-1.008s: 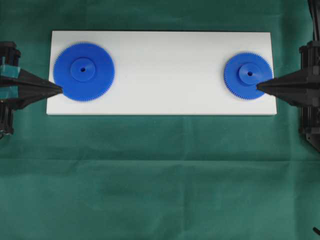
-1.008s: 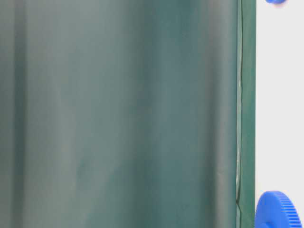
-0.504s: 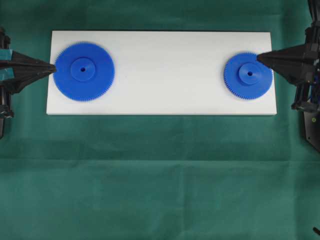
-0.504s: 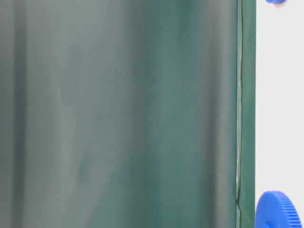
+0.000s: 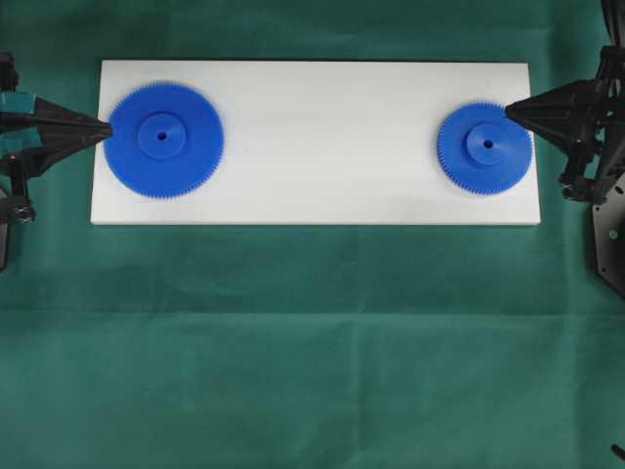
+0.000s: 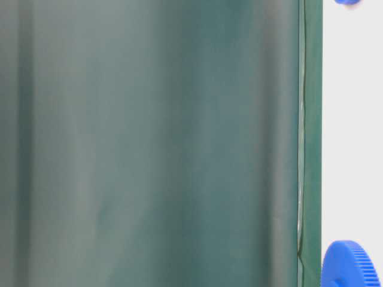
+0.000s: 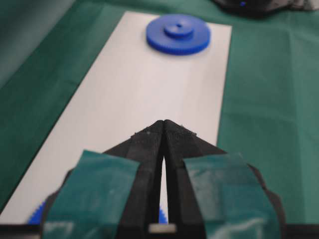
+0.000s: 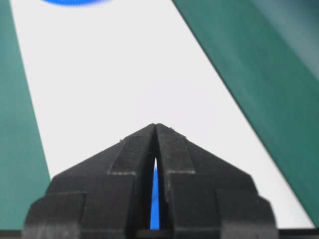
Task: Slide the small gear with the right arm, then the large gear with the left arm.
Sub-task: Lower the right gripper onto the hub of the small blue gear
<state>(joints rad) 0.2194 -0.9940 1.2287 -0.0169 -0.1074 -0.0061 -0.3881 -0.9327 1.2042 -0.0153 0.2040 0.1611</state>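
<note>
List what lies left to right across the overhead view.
left hand → large gear → bare middle of the white board → small gear → right hand

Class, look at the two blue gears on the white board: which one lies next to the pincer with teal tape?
The large gear, at the board's left end beside the left pincer. It is clearly wider than the small gear at the right end.

A bright-blue large gear (image 5: 164, 140) and an equally blue small gear (image 5: 485, 148) (both finely toothed at the rim) are seen on a plain white board (image 5: 322, 147). Dark green cloth (image 5: 312, 352) is spread beneath. Teal tape patches (image 7: 94, 186) are borne by the black left gripper (image 7: 163, 123); the right gripper (image 8: 156, 125) is wholly black.
</note>
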